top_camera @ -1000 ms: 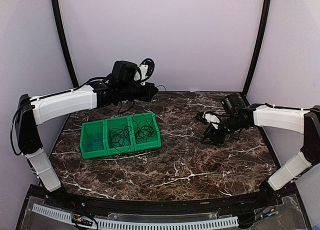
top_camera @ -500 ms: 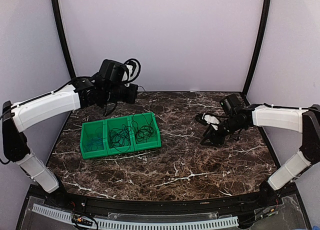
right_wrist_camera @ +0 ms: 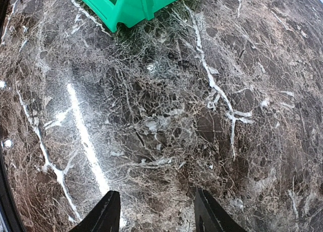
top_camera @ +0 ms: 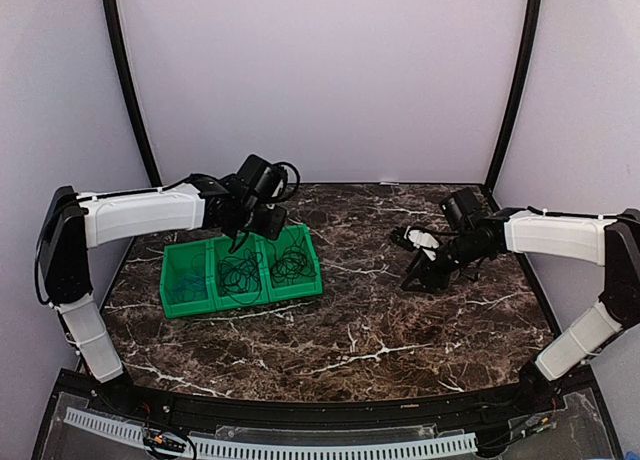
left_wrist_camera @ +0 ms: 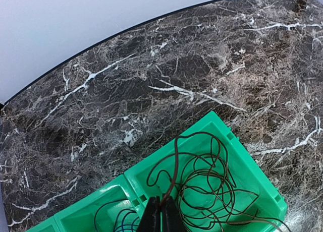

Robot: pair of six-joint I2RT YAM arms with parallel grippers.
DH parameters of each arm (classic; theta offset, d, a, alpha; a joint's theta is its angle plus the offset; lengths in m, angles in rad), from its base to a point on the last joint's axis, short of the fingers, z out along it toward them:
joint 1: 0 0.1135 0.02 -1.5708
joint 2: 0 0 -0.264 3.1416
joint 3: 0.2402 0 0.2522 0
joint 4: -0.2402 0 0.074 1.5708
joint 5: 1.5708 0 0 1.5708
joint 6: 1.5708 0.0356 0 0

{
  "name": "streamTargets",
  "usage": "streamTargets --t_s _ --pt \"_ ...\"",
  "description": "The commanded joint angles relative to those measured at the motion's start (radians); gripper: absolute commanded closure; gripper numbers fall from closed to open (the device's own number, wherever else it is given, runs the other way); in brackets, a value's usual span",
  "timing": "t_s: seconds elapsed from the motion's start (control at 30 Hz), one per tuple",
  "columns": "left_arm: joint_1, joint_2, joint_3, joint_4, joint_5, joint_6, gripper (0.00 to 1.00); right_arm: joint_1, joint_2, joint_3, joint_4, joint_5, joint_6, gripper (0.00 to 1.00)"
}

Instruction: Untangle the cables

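A green three-compartment bin (top_camera: 240,298) sits left of centre. Its right compartment holds a coil of thin dark brown cable (left_wrist_camera: 222,184), also in the top view (top_camera: 289,261). The middle compartment holds a dark cable (top_camera: 240,272); the left one holds a blue-tinted cable (top_camera: 186,282). My left gripper (left_wrist_camera: 162,212) is shut on a strand of the brown cable just above the bin; in the top view it (top_camera: 237,242) hangs over the bin's back edge. My right gripper (right_wrist_camera: 154,212) is open and empty low over bare marble at the right (top_camera: 415,277).
The dark marble table (top_camera: 400,330) ends at a black rim against the pale back wall (left_wrist_camera: 75,30). The bin's corner (right_wrist_camera: 126,10) shows at the top of the right wrist view.
My left arm has swung left and down from a raised pose near the back wall to just above the bin. The right arm has not moved.
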Motion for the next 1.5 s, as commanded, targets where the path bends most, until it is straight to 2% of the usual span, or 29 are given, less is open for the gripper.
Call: streamTargets --t_s 0.0,0.37,0.63,0.8,0.97,1.17,1.33,1.47 --pt "0.005 0.02 -0.012 -0.001 0.057 -0.006 1.0 -0.003 0.007 0.004 0.001 -0.009 -0.011 0.48" --pt "0.005 0.122 -0.031 0.011 0.248 -0.096 1.0 -0.003 0.016 0.004 -0.006 -0.009 -0.019 0.48" --pt "0.005 0.145 -0.052 0.017 0.291 -0.124 1.0 -0.003 0.028 0.008 -0.014 -0.012 -0.023 0.48" --pt "-0.002 0.114 -0.023 -0.045 0.255 -0.138 0.78 -0.002 0.035 0.012 -0.021 -0.012 -0.027 0.48" --pt "-0.01 0.023 -0.031 -0.107 0.22 -0.147 0.65 -0.003 0.037 0.013 -0.023 -0.014 -0.029 0.48" --pt "-0.011 -0.098 -0.063 -0.171 0.183 -0.161 0.57 -0.002 0.044 0.016 -0.027 -0.018 -0.031 0.47" --pt "-0.028 -0.174 -0.103 -0.102 0.269 -0.214 0.52 -0.002 0.051 0.019 -0.03 -0.02 -0.032 0.47" --pt "-0.094 -0.154 -0.097 -0.034 0.245 -0.288 0.45 -0.002 0.052 0.019 -0.031 -0.019 -0.032 0.48"
